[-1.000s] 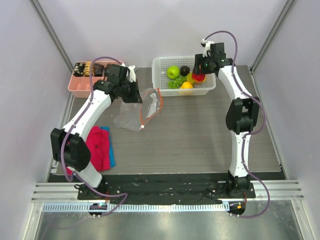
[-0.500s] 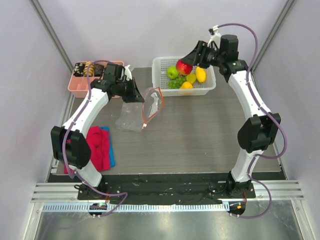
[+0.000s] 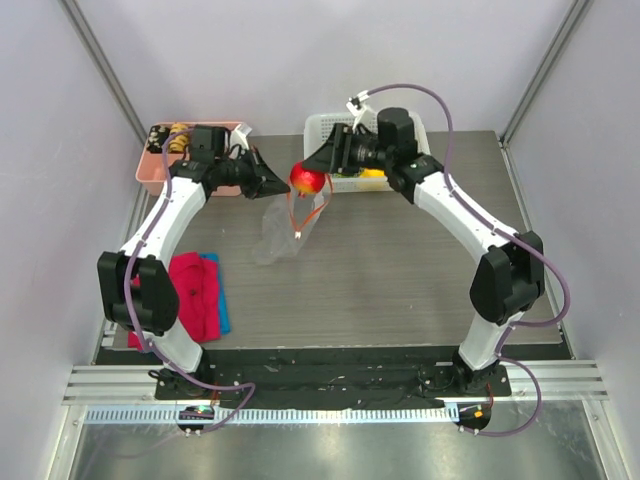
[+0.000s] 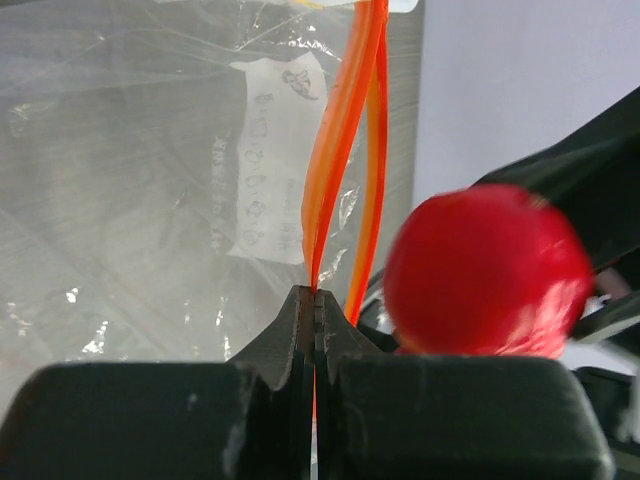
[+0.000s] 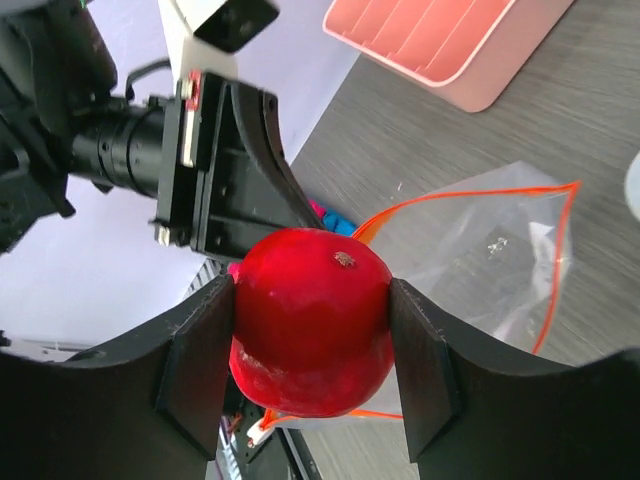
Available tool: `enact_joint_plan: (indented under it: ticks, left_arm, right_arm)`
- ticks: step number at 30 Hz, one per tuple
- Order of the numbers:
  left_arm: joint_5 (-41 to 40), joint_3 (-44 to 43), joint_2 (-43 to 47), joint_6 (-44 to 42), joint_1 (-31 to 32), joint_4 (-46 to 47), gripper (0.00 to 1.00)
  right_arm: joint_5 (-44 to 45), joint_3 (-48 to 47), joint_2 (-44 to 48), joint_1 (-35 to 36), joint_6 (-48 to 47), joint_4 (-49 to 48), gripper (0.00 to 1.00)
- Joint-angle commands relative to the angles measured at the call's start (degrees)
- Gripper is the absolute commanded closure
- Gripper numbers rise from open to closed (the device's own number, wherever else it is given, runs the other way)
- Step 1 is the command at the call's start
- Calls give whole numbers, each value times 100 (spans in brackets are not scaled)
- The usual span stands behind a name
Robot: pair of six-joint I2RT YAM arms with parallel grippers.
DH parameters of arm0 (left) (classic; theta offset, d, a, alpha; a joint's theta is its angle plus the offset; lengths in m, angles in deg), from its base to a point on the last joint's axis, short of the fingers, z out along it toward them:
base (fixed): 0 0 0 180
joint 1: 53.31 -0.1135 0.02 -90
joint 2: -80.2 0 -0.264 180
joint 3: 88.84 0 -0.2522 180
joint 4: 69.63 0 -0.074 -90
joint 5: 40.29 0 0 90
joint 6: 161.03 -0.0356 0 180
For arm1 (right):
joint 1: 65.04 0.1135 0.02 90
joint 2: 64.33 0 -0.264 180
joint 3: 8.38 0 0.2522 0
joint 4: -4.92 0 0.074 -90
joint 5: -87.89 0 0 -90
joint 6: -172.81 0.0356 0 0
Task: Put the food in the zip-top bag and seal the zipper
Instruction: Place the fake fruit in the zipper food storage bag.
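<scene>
Grey desk [image 3: 400, 260], pale walls. Left arm [image 3: 165, 225] stretches along the left side, left end effector [image 4: 315, 305] clenched on the zipper [image 4: 335, 160] of the zip-top bag [image 3: 277, 235]. Right end effector [image 5: 310, 330] grasps the red apple [image 3: 307, 179] beside its mouth, right arm [image 3: 450, 205] mostly hiding the basket [image 3: 320, 125].

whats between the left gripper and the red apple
Only the orange zipper: one strand pinched in the left gripper, the other beside the red apple. Left wrist view.
</scene>
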Motion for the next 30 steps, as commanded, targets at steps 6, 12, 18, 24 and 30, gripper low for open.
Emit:
enact_joint_plan:
  ticks: [6, 12, 18, 24, 30]
  left_arm:
    - [800, 408, 227, 649, -239, 801, 100]
    - [897, 478, 210, 746, -257, 924, 100]
    - [924, 443, 175, 764, -301, 942, 100]
    - [871, 408, 192, 615, -353, 845, 100]
    - [748, 373, 192, 386, -354, 661, 100]
  right_arm:
    - [1209, 633, 363, 649, -1272, -97, 58]
    - [1087, 510, 354, 667, -1273, -35, 20]
    - [814, 159, 486, 501, -1063, 35, 0]
    - [823, -96, 293, -474, -1150, 307, 4]
    - [1780, -447, -287, -1160, -2010, 1054, 9]
